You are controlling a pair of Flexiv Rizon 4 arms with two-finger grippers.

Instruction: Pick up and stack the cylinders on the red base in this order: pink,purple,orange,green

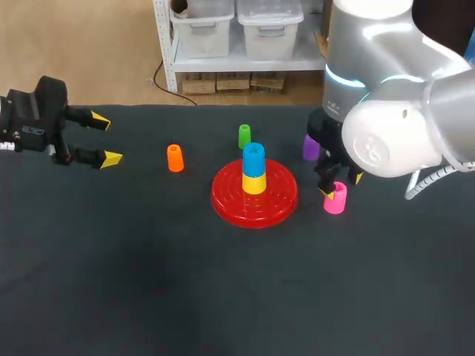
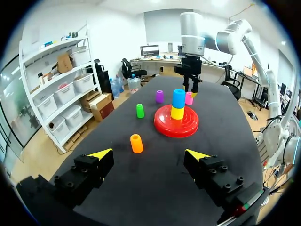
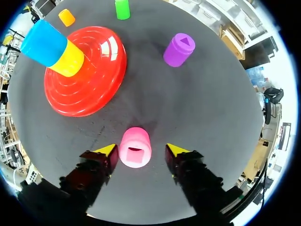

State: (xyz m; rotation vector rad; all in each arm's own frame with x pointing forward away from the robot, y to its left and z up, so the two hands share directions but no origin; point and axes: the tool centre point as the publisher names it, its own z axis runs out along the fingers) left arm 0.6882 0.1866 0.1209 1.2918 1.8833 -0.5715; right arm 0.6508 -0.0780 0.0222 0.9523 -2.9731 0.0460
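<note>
The base (image 1: pixel 254 194) lies near the middle of the dark tabletop (image 1: pixel 148 282). Two cylinders stand on it: a yellow cylinder (image 1: pixel 254 183) at its centre and a blue cylinder (image 1: pixel 254 158) on top of that. None of the four cylinders named in the task is on the stack.

The pink cylinder (image 3: pixel 135 147) stands upright on the tabletop just to the right of the base, clear of its rim. The right tool (image 3: pixel 141 149) is lowered around it. In the right wrist view the pink cylinder sits between the two yellow tips, with a thin strip of tabletop showing at one finger and a wider strip at the other. The tool is therefore parted at a middling width and grips nothing. The top of the pink cylinder has a square recess.

The purple cylinder (image 1: pixel 311 147) stands upright behind the pink one, off the base's far right side. In the head view the right arm (image 1: pixel 386 111) partly hides it. Its top has a triangular recess.

The green cylinder (image 1: pixel 244 136) stands upright just behind the base, near the rim. The orange cylinder (image 1: pixel 175 158) stands upright to the left of the base, between it and the left tool (image 1: pixel 106 139), apart from both.

The left tool is over the tabletop's left side, its fingers spread wide with nothing between them. In the left wrist view the orange cylinder is the nearest thing ahead of it, with the green cylinder and the base farther on.
</note>
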